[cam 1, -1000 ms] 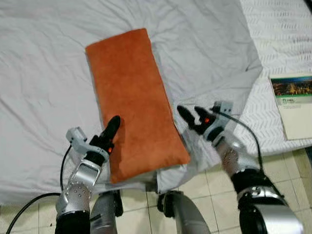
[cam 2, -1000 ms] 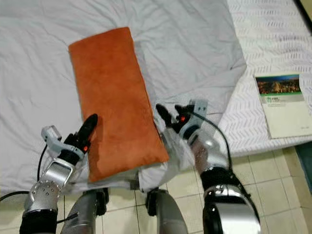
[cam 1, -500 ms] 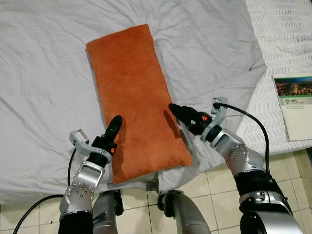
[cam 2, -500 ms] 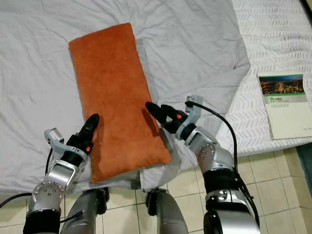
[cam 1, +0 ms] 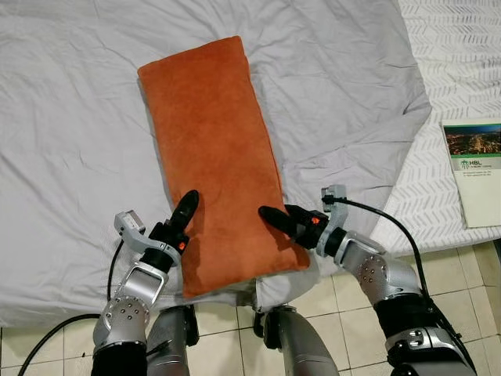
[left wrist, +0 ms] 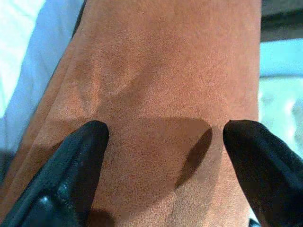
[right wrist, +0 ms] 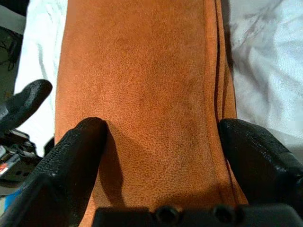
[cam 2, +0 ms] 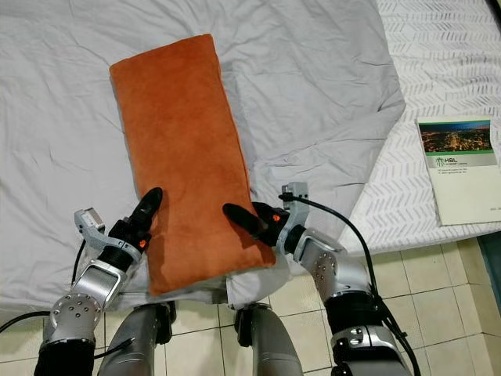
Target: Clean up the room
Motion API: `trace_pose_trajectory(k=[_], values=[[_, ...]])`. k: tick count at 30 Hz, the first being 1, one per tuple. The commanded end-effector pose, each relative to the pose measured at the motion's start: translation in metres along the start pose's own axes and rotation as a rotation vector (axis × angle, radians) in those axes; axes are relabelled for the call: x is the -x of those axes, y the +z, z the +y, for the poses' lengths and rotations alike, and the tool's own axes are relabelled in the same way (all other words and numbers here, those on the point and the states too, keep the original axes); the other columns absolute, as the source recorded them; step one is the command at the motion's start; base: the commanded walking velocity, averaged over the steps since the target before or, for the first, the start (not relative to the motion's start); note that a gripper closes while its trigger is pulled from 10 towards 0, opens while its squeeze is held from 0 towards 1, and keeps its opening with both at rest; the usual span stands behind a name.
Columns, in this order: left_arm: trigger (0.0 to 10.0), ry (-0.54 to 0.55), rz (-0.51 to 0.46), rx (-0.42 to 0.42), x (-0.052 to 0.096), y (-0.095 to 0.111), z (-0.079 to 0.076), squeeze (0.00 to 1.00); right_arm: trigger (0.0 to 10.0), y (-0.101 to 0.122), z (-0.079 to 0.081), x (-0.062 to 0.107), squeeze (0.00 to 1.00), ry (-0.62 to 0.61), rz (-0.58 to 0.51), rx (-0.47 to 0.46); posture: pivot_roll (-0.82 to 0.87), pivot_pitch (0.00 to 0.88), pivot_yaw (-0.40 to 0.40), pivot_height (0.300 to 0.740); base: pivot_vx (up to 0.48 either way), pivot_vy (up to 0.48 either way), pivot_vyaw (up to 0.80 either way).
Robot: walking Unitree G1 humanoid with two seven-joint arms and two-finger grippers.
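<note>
A long orange pillow (cam 1: 213,149) lies lengthwise on the grey sheet (cam 1: 70,157) of a bed, its near end at the bed's edge. My left gripper (cam 1: 186,207) rests at the pillow's near left side. In the left wrist view its fingers (left wrist: 78,161) are spread wide, open, with orange fabric between them. My right gripper (cam 1: 275,217) lies on the pillow's near right corner. Its fingers (right wrist: 78,146) are also spread open across the pillow (right wrist: 142,85). Neither pair is closed on the fabric.
A booklet (cam 1: 473,168) with a city photo lies on the white patterned mattress (cam 1: 454,47) at the right. The grey sheet is wrinkled and its corner folds back near the pillow. Tiled floor (cam 1: 344,313) and my legs are below the bed edge.
My right gripper has swung left and nearer, from beside the pillow onto its near right corner. The left gripper has hardly moved. The camera has shifted slightly.
</note>
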State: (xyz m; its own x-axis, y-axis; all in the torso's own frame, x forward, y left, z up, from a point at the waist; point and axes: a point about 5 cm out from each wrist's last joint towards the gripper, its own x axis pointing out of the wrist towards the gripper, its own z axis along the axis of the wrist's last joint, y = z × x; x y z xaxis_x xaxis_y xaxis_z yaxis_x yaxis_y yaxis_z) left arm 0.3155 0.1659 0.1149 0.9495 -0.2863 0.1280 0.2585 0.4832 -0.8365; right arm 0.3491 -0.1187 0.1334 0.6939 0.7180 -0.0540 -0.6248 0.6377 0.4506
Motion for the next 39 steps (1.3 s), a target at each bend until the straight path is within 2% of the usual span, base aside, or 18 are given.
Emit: trace_pose_trajectory(k=[1, 7, 12, 13, 21, 27, 30, 33, 34, 35, 39], values=[[10.0, 0.066, 0.107, 0.005, 0.012, -0.02, 0.01, 0.0, 10.0, -0.033, -0.005, 0.005, 0.0, -0.04, 0.101, -0.054, -0.07, 0.756, -0.196, 0.74, 0.0, 0.0, 0.0], [10.0, 0.052, 0.064, -0.053, 0.023, 0.008, 0.007, 0.0, 10.0, -0.036, -0.003, 0.002, 0.0, -0.04, 0.1, -0.055, -0.07, 0.755, -0.193, 0.74, 0.0, 0.0, 0.0], [10.0, 0.16, 0.1, -0.076, 0.036, -0.001, 0.024, 0.0, 10.0, -0.038, -0.002, 0.001, 0.0, -0.045, 0.096, -0.06, -0.07, 0.758, -0.191, 0.74, 0.0, 0.0, 0.0], [10.0, 0.168, 0.103, -0.077, 0.037, -0.003, 0.024, 1.0, 10.0, -0.038, -0.002, 0.001, 0.0, -0.046, 0.095, -0.06, -0.07, 0.758, -0.191, 0.74, 0.0, 0.0, 0.0], [10.0, 0.146, 0.146, -0.071, 0.037, -0.015, 0.02, 1.0, 10.0, -0.04, -0.002, 0.0, 0.0, -0.054, 0.093, -0.068, -0.07, 0.761, -0.192, 0.74, 0.0, 0.0, 0.0], [10.0, 0.148, 0.107, -0.076, 0.033, -0.013, 0.022, 1.0, 10.0, -0.04, -0.003, 0.0, 0.0, -0.06, 0.091, -0.068, -0.08, 0.763, -0.195, 0.74, 0.0, 0.0, 0.0], [10.0, 0.151, 0.151, -0.103, 0.029, -0.023, 0.025, 1.0, 10.0, -0.042, -0.003, 0.001, 0.0, -0.062, 0.095, -0.069, -0.08, 0.765, -0.196, 0.74, 0.0, 0.0, 0.0], [10.0, 0.164, 0.178, -0.095, 0.027, -0.031, 0.029, 1.0, 10.0, -0.043, -0.003, 0.002, 0.0, -0.063, 0.099, -0.07, -0.09, 0.765, -0.198, 0.74, 0.0, 0.0, 0.0], [10.0, 0.178, 0.19, -0.088, 0.027, -0.035, 0.033, 0.74, 10.0, -0.044, -0.003, 0.002, 0.0, -0.064, 0.101, -0.072, -0.09, 0.765, -0.198, 0.74, 0.0, 0.0, 0.0], [10.0, 0.196, 0.198, -0.075, 0.026, -0.04, 0.037, 0.0, 10.0, -0.046, -0.003, 0.002, 0.0, -0.066, 0.104, -0.076, -0.09, 0.765, -0.198, 0.74, 0.0, 0.0, 0.0], [10.0, 0.248, 0.218, -0.042, 0.022, -0.056, 0.047, 0.0, 10.0, -0.056, -0.003, 0.001, 0.0, -0.085, 0.146, -0.065, -0.09, 0.765, -0.198, 0.74, 0.0, 0.0, 0.0]])
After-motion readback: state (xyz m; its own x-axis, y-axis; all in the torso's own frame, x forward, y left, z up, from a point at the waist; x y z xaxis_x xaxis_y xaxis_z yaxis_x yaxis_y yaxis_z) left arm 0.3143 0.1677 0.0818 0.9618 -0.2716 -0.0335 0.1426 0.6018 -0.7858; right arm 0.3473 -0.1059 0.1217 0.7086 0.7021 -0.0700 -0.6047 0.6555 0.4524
